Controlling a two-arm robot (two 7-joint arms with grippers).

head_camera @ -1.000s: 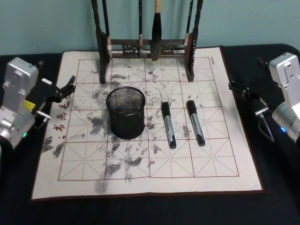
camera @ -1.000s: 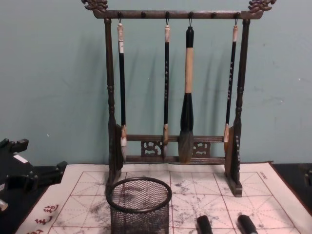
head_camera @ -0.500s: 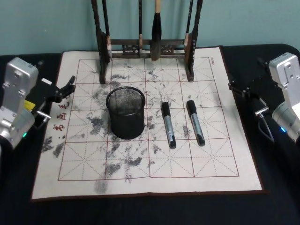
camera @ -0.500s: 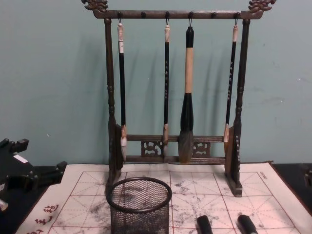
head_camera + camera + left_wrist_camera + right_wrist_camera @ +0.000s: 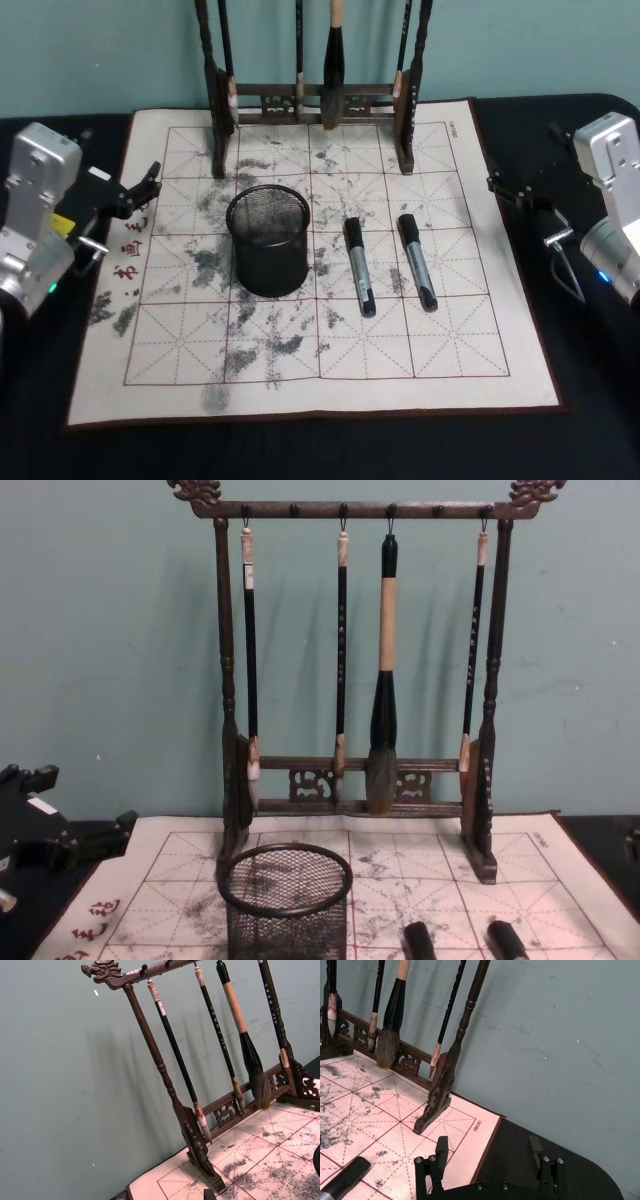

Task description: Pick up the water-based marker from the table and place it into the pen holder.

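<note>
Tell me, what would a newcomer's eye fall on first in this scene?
Most striking is the tall dark wooden rack at the back of the ink-stained mat, with four calligraphy brushes hanging from it. In front of it stands a black mesh pen holder, with two markers lying side by side to its right. The left gripper and right gripper sit open at the mat's two sides.

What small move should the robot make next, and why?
Probably move the right gripper, open beside the mat, over the right marker: it lies flat nearest that gripper, outside the pen holder.
</note>
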